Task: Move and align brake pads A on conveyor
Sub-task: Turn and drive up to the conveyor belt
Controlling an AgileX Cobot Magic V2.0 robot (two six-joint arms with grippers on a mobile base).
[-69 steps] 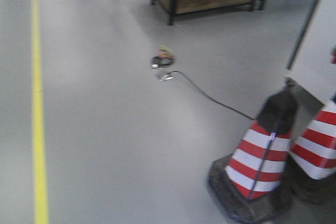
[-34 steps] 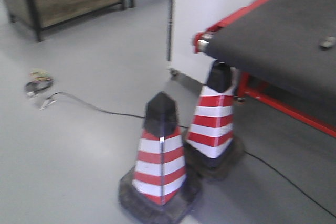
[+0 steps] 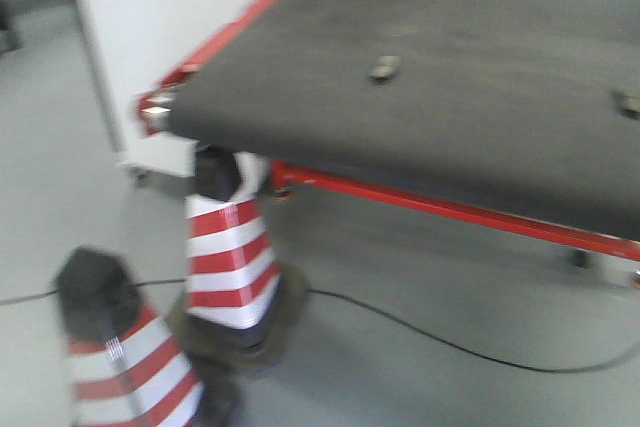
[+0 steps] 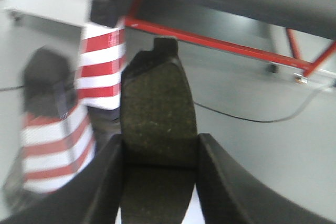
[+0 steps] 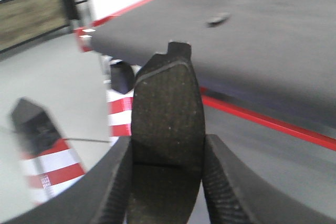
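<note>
- Front view: the conveyor is a wide dark belt with a red strip along its edge.
- One small brake pad lies flat on the belt, well away from the near edge. It looks blurry.
- A second brake pad shows at the right side of this picture, also on the belt, well apart from the first one.
- Two red and white cones stand on the grey floor. The near cone is at the bottom left. The far cone stands under the corner of the belt.
- A thin black cable runs across the floor.
- A white panel stands beside the left end of the belt.
- Left wrist view: the left pincer is closed on a dark held pad. The pad stands up between the two fingers, with its little tab at the top. It is up in the air over the floor, near the cones and higher than the belt.
- Right wrist view: the right pincer is closed on another held pad. This pad also stands up with its tab at the top. It is in the air just in front of the belt edge, not on the belt.
- The same small pad on the belt shows far behind it in this view.
</note>
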